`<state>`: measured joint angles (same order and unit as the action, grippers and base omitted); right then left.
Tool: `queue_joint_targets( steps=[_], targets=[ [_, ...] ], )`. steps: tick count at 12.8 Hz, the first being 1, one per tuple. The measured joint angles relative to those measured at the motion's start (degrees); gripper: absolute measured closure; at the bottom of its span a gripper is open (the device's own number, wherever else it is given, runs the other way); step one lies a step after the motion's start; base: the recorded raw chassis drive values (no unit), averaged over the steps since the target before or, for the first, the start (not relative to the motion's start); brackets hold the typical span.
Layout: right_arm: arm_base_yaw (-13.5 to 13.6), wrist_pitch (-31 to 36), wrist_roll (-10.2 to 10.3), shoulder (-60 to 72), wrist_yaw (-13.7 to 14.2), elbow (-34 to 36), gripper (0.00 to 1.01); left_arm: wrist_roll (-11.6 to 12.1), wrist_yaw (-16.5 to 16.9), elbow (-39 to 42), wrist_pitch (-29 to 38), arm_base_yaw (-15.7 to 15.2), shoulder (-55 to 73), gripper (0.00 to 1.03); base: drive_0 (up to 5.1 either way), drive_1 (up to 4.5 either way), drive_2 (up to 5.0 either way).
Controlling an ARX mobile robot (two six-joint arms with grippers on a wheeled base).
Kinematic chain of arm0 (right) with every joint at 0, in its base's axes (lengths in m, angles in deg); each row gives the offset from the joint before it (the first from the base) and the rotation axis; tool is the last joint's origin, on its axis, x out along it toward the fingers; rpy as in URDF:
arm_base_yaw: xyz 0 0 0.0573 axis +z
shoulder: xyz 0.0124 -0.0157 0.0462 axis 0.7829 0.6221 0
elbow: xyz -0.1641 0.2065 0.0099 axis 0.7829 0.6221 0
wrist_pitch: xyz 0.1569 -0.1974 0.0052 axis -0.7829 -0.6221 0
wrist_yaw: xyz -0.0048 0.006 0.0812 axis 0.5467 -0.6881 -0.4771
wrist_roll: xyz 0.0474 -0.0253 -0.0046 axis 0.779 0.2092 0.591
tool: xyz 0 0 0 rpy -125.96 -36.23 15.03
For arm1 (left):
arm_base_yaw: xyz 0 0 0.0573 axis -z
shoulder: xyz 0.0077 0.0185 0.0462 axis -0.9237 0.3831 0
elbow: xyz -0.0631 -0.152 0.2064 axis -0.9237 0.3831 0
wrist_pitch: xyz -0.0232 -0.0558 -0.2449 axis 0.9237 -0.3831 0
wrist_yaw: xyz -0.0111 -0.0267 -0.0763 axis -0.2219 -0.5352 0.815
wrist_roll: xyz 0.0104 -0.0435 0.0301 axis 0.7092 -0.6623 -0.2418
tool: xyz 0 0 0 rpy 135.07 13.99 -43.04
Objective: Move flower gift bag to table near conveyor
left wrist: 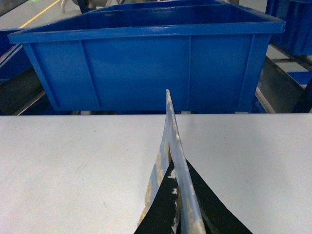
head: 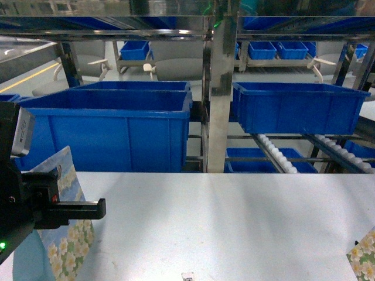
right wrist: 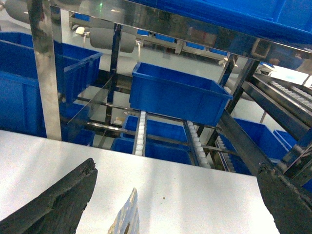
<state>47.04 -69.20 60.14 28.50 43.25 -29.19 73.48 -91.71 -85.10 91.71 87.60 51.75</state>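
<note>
Judging from how thin and limp its paper wall looks, the flower gift bag (left wrist: pixel 171 161) could slip out of the grip or fall flat when it is set down, because it is pinched only along its side edge. The left gripper (left wrist: pixel 181 214) is closed on this edge at the bottom centre of the left wrist view, with the bag held upright over the table (left wrist: pixel 73 165), in front of a blue bin (left wrist: pixel 146 63). At the lower corners of the right wrist view the right gripper (right wrist: pixel 175 204) is seen wide open, holding nothing, with a second flowered bag edge (right wrist: pixel 127 214) between its fingers.

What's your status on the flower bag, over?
Left tool shut on flower gift bag, bag upright at table left edge. Right tool open over a second bag. Nothing blocking; blue bins behind.
</note>
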Motion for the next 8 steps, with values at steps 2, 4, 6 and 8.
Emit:
queue_joint_targets(
  steps=[2, 4, 6, 8],
  targets=[
    [0.0, 0.0, 0.0, 0.0, 0.0, 0.0, 0.03, -0.4, -0.6, 0.7, 0.5, 0.2, 1.6, 1.01, 0.0, 0.0, 0.0],
    [0.0, 0.0, 0.0, 0.0, 0.0, 0.0, 0.03, -0.4, -1.3, 0.7, -0.4, 1.4, 1.4, 1.01, 0.0, 0.0, 0.0],
    [0.0, 0.0, 0.0, 0.0, 0.0, 0.0, 0.03, 0.5, -1.6, 1.7, -1.3, 2.5, -0.3, 0.92, 0.0, 0.0, 0.0],
    [0.0, 0.0, 0.0, 0.0, 0.0, 0.0, 0.03, 1.1, -2.0, 1.7, -5.5, 3.2, -3.6, 0.65, 0.0, 0.0, 0.0]
  ],
)
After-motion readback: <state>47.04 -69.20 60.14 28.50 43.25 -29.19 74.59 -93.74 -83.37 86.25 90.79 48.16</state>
